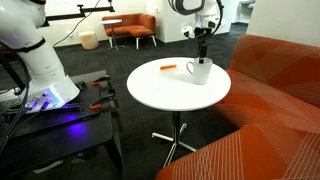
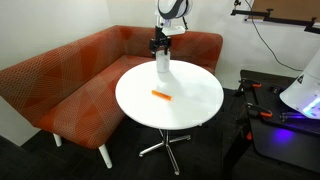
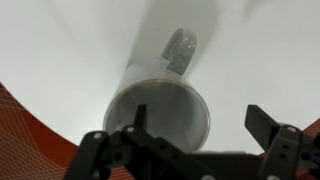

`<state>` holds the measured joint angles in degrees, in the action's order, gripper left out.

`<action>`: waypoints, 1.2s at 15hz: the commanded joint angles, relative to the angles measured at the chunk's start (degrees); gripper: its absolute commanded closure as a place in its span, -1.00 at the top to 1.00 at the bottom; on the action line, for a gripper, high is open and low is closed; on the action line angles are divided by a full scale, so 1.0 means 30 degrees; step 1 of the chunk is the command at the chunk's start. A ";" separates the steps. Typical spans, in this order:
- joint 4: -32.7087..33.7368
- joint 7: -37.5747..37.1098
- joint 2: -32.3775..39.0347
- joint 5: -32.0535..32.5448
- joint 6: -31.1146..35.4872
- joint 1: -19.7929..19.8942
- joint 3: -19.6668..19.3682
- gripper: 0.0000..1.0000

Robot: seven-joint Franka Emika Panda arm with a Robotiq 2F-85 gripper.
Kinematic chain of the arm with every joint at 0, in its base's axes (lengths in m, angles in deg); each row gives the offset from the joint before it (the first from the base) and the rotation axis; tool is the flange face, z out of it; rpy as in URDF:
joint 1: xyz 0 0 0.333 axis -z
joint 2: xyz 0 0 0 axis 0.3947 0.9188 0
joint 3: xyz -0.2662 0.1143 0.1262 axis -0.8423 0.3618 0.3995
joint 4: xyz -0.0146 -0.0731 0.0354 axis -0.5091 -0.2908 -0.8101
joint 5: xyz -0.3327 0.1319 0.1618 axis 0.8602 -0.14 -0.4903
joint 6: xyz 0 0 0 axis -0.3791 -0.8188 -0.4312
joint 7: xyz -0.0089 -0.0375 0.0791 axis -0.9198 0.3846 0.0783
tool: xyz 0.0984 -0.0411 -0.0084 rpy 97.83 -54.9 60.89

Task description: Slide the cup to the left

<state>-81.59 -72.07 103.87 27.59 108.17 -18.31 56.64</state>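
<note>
The cup [image 1: 200, 72] is a small plain white mug standing upright near the edge of the round white table [image 1: 150, 98], and it shows in both exterior views [image 2: 162, 66]. My gripper [image 1: 203, 52] hangs straight above it [image 2: 160, 47]. In the wrist view I look down into the cup [image 3: 150, 92], with its handle pointing away from me. The gripper [image 3: 200, 122] is open. One finger is over the cup's mouth and the other is outside its wall. The outside finger does not touch it; I cannot tell whether the finger over the mouth does.
A small flat orange object [image 1: 168, 67] [image 2: 160, 96] lies on the table [image 2: 190, 112] beside the cup. An orange sofa [image 2: 70, 75] curves round the table's far side [image 1: 280, 100]. A black cart [image 1: 50, 115] stands beside the table.
</note>
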 commanded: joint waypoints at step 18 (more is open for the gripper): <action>0.3208 0.0088 0.2494 0.0279 -0.0559 0.0099 0.0318 -0.77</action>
<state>-72.93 -72.01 111.50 27.64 108.13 -18.36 57.08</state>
